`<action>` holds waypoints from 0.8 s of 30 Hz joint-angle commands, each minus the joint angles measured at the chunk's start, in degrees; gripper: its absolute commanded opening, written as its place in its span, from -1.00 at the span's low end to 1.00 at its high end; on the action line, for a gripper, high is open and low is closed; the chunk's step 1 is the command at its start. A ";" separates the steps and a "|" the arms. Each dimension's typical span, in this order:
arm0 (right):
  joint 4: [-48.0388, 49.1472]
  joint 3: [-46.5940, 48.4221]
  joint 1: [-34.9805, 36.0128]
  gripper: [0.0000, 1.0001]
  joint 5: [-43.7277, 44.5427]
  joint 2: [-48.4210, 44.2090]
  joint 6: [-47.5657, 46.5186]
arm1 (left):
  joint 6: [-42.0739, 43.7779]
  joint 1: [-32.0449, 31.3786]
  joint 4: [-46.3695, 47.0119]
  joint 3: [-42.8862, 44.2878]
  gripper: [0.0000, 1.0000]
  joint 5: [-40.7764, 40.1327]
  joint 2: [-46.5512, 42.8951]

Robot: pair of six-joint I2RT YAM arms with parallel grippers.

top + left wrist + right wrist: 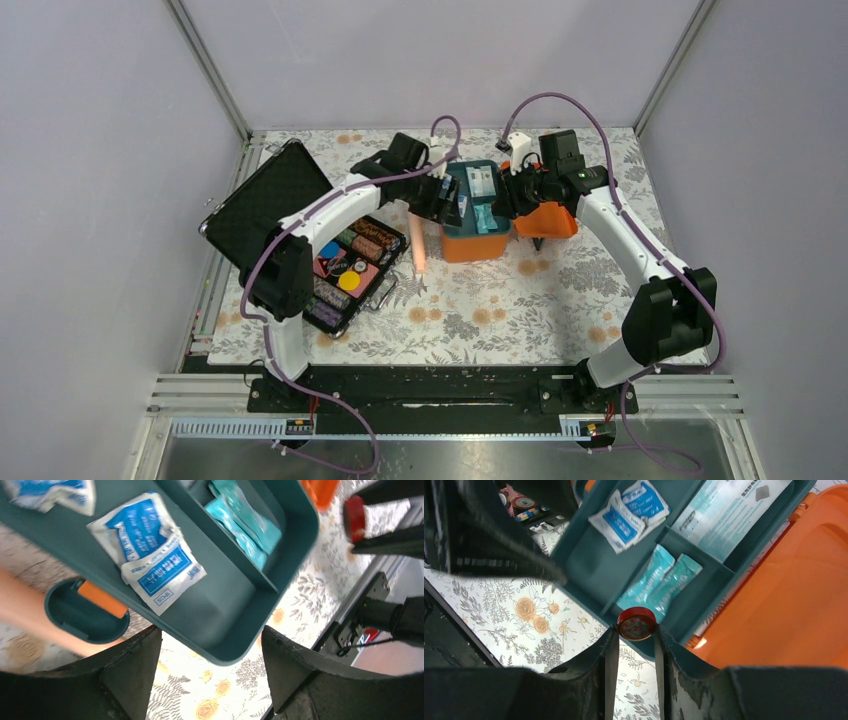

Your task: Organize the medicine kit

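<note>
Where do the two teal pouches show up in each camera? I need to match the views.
Top external: teal pouches at the lower right of the dark teal tray.
Left wrist: upper middle, just beyond the divider.
Right wrist: centre, just above the small red tin held in the right gripper.
Shared landmark: the divider running alongside the pouches.
</note>
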 commanded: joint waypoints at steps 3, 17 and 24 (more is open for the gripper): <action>-0.33 0.24 0.61 -0.35 4.00 0.41 -0.24 | 5.14 -2.81 1.07 2.96 0.46 0.40 -0.77; 0.43 1.50 0.60 -0.32 16.25 6.40 0.68 | 4.04 1.92 0.85 -2.95 0.50 -4.01 -6.86; 1.34 3.33 0.70 0.21 19.53 7.70 2.38 | 3.87 2.39 1.84 -2.44 0.50 -4.33 -6.64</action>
